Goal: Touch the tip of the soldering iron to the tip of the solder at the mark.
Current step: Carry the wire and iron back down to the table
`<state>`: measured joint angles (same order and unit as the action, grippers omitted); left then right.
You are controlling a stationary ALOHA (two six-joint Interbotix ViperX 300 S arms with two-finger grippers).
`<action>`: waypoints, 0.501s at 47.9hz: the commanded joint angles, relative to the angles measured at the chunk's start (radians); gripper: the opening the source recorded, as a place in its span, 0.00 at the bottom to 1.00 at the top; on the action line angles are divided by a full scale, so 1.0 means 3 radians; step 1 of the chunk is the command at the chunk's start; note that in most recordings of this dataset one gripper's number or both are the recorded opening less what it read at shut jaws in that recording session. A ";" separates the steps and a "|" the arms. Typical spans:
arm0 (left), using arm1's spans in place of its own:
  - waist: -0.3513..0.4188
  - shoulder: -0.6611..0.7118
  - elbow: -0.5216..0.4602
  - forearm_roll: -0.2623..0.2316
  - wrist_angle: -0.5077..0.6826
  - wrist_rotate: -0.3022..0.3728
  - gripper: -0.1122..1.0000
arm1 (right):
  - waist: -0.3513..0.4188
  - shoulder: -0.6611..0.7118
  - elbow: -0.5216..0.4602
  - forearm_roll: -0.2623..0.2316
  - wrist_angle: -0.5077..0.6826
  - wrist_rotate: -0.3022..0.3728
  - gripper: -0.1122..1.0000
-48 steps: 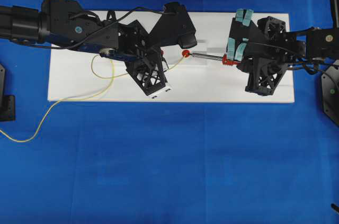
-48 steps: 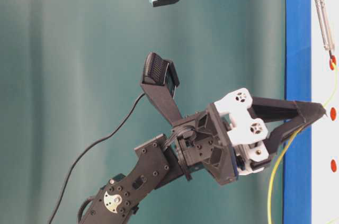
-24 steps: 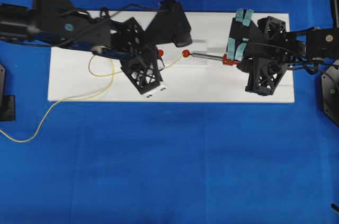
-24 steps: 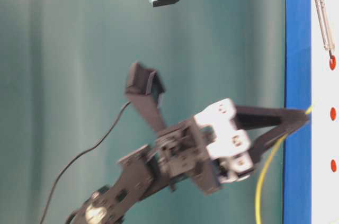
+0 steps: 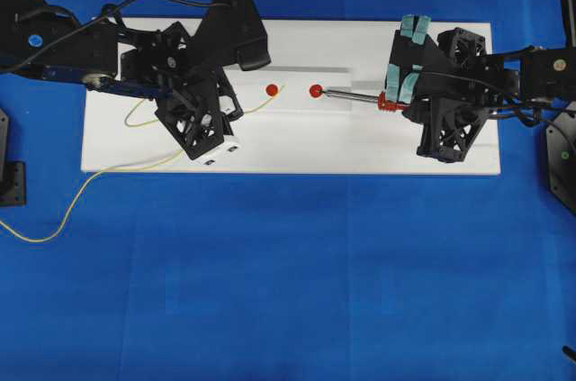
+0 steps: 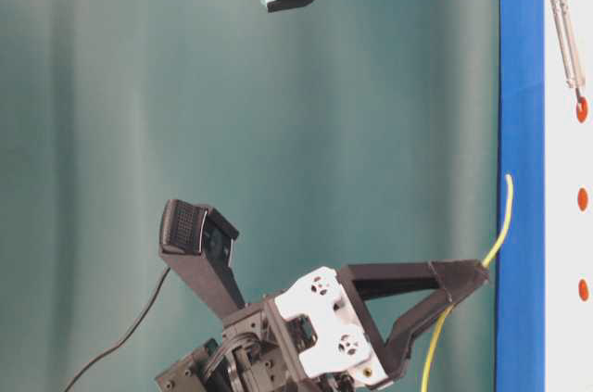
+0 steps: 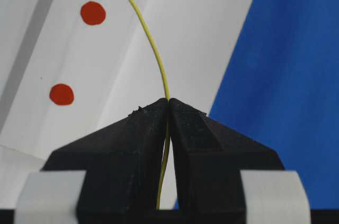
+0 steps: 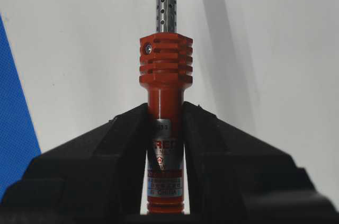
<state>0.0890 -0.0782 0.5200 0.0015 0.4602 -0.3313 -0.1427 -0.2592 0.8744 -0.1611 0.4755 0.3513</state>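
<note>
Your blue desk [image 5: 288, 291] fills the overhead view, and the white board [image 5: 297, 142] lies across its upper part. Over the board's left end sits your left gripper [image 7: 168, 102], jaws shut tight on the solder [image 7: 151, 44]: the yellow wire runs between the two black tips and curves out ahead of them, its free end in the air near the left red mark [image 5: 272, 89] and just past it. Over the right end is your right gripper [image 8: 165, 108], jaws closed around the iron [image 8: 165, 75] at its red handle, the silver shaft pointing toward the middle of the board. In the overhead view the iron's dark tip lies at the right red mark [image 5: 316, 91], and from the table-level view it looks to be touching that mark. So the solder's end and the iron's tip are apart. Behind your left gripper the solder trails back across the board, off its lower left edge and out in a loose loop over the desk.
</note>
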 commanded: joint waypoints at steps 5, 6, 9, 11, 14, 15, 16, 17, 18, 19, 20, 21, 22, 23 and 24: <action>-0.0015 -0.0133 0.0005 0.0005 -0.0031 -0.0010 0.12 | -0.0010 -0.0118 -0.0061 -0.0036 -0.0010 -0.0005 0.16; -0.0010 -0.0143 0.0010 0.0005 -0.0031 -0.0010 0.12 | -0.0010 -0.0148 -0.0046 -0.0036 -0.0010 -0.0005 0.16; -0.0015 -0.0169 0.0041 0.0005 -0.0036 -0.0015 0.12 | -0.0010 -0.0235 -0.0010 -0.0041 -0.0010 -0.0005 0.16; -0.0020 -0.0189 0.0056 0.0005 -0.0036 -0.0015 0.12 | -0.0015 -0.0312 0.0015 -0.0041 -0.0005 -0.0005 0.16; -0.0031 -0.0220 0.0087 0.0005 -0.0036 -0.0015 0.12 | -0.0010 -0.0465 0.0087 -0.0041 -0.0005 0.0000 0.16; -0.0036 -0.0225 0.0092 0.0005 -0.0036 -0.0015 0.12 | -0.0015 -0.0511 0.0112 -0.0041 -0.0010 0.0000 0.16; -0.0046 -0.0240 0.0097 0.0005 -0.0036 -0.0015 0.12 | -0.0015 -0.0557 0.0133 -0.0041 -0.0010 0.0000 0.16; -0.0051 -0.0251 0.0107 0.0005 -0.0036 -0.0015 0.12 | -0.0010 -0.0603 0.0159 -0.0041 -0.0010 0.0000 0.16; -0.0056 -0.0261 0.0118 0.0005 -0.0036 -0.0015 0.12 | -0.0015 -0.0660 0.0184 -0.0041 -0.0005 0.0005 0.16; -0.0066 -0.0271 0.0123 0.0005 -0.0036 -0.0015 0.12 | -0.0010 -0.0706 0.0210 -0.0041 -0.0010 0.0005 0.16; -0.0077 -0.0291 0.0133 0.0005 -0.0036 -0.0015 0.12 | -0.0015 -0.0757 0.0240 -0.0041 -0.0010 0.0005 0.16; -0.0082 -0.0307 0.0143 0.0005 -0.0036 -0.0015 0.12 | -0.0010 -0.0808 0.0271 -0.0041 -0.0010 0.0005 0.16; -0.0092 -0.0322 0.0153 0.0005 -0.0036 -0.0015 0.12 | -0.0010 -0.0864 0.0297 -0.0041 -0.0010 0.0005 0.16; -0.0097 -0.0337 0.0164 0.0005 -0.0036 -0.0015 0.12 | -0.0015 -0.0946 0.0332 -0.0036 -0.0010 0.0005 0.16; -0.0102 -0.0353 0.0179 0.0005 -0.0036 -0.0015 0.12 | -0.0015 -0.0992 0.0348 -0.0036 -0.0010 0.0010 0.16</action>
<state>0.0675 -0.1473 0.5752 0.0015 0.4556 -0.3344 -0.1457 -0.4924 0.9695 -0.1703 0.4771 0.3513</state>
